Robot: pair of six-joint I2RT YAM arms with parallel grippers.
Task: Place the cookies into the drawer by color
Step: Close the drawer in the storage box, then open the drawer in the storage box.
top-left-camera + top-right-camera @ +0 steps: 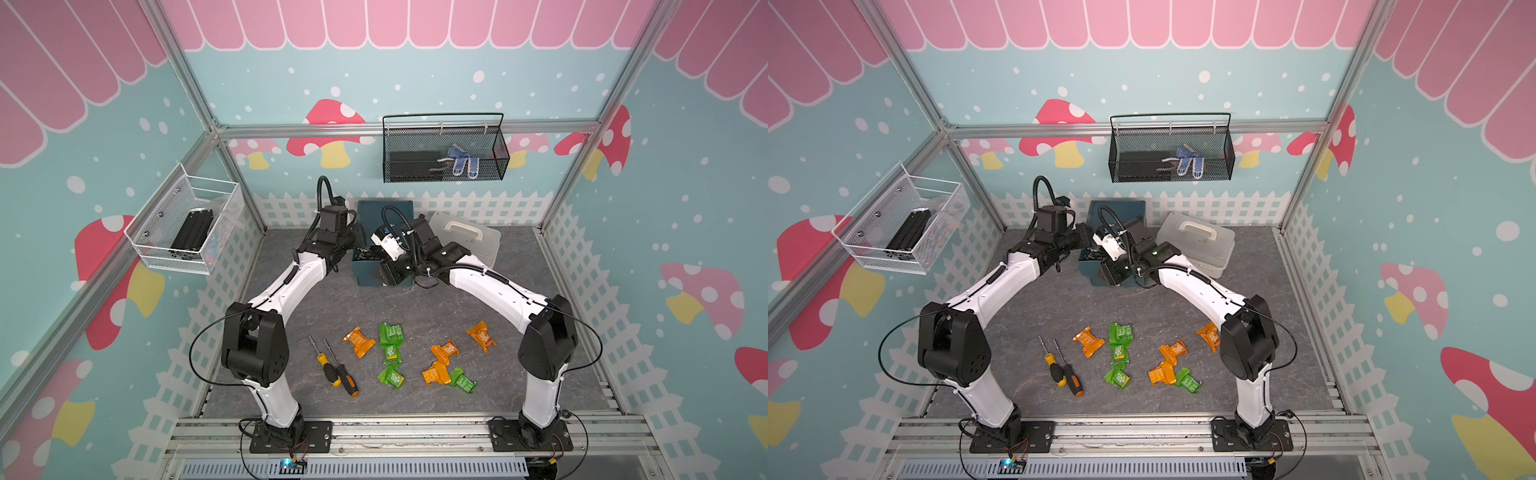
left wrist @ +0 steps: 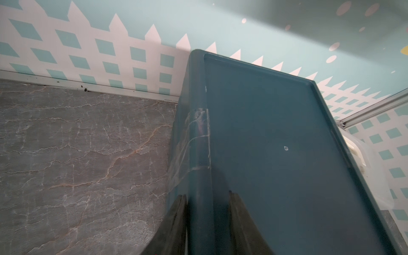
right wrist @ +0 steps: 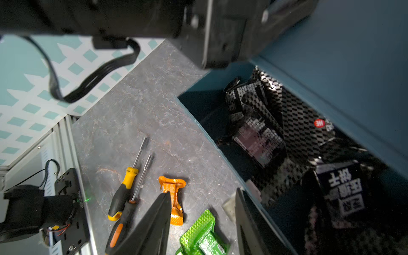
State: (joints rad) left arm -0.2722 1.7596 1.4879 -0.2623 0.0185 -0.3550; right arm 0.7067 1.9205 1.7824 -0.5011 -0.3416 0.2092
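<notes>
Left gripper [image 2: 207, 194] is clamping the edge of the dark teal-blue plastic drawer cabinet [image 2: 276, 143], at the back; right gripper [image 3: 203, 191] is hovering, jaws parted, beside black foil-wrapped cookies [image 3: 260, 141] inside.

Teal drawer [image 1: 384, 212] at back, seemingly top tray open, black cookies [image 3: 265, 132] inside; orange cookies [image 1: 359, 341], green cookies [image 1: 390, 334] loose in front.

Black cookies [image 3: 344, 187] in drawer [image 3: 353, 55]: white Chinese print, upside down, not legible.
</notes>
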